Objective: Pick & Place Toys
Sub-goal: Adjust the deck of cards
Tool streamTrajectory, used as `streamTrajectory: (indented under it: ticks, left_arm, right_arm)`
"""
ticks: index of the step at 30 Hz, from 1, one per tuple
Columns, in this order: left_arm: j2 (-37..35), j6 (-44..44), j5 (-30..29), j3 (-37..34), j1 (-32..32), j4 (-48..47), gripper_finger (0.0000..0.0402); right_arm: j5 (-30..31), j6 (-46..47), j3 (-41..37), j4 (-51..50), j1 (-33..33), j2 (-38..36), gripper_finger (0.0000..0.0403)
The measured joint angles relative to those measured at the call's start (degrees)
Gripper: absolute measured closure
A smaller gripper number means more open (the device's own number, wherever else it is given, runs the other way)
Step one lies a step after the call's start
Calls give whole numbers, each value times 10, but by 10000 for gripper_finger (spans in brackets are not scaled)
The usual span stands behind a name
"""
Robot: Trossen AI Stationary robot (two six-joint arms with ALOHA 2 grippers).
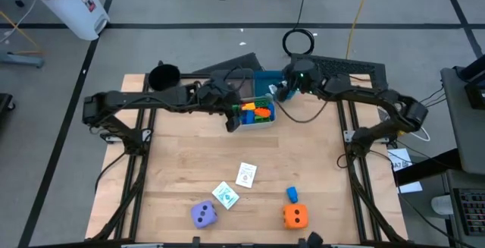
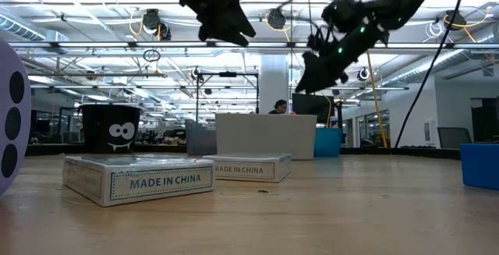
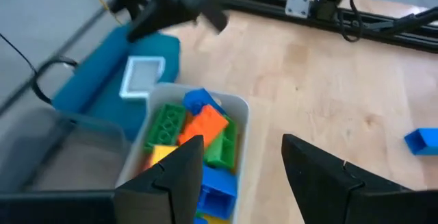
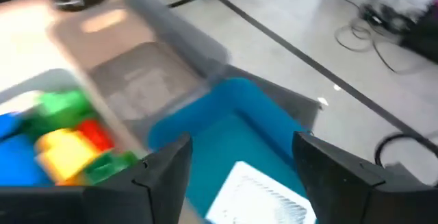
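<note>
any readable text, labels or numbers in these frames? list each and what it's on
"MADE IN CHINA": side of the nearer card box, low view.
"MADE IN CHINA": side of the farther card box, low view.
No words on the black cup, only a printed cartoon face.
Green print on the two card boxes, high view: too small to read.
Sticker on the white bin beyond the table: too small to read.

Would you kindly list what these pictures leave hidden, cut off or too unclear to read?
- Purple die: low view, cut off by the picture's left edge.
- Print on the two cards: high view, too small to read.
- Lower blocks in the white bin: left wrist view, hidden under the upper blocks and the left hand.
- Card in the blue bin: right wrist view, blurred, partly cut off below.
</note>
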Motion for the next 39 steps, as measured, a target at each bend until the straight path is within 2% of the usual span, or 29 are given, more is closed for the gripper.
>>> streamTrajectory:
  ticks: [10, 16, 19, 25, 31, 34, 39]
  left_arm:
    - [72, -21, 50, 0, -49, -5, 197]
    - [113, -15, 199, 0, -108, -21, 197]
    - [131, 6, 231, 0, -153, -54, 197]
    - [174, 50, 222, 0, -257, -147, 197]
    - [215, 70, 147, 0, -333, -155, 197]
    - [235, 74, 120, 1, -348, -127, 204]
    - [260, 61, 50, 3, -339, -92, 239]
  right_arm:
    - [-1, -11, 0, -109, 158, -113, 173]
    - [0, 2, 0, -188, 236, -155, 181]
    - [1, 30, 0, -213, 261, -167, 185]
    - [1, 67, -24, -205, 310, -180, 193]
    - [4, 64, -66, -117, 360, -194, 193]
    - [4, 59, -78, -79, 383, -203, 193]
    - [4, 54, -92, -49, 408, -219, 193]
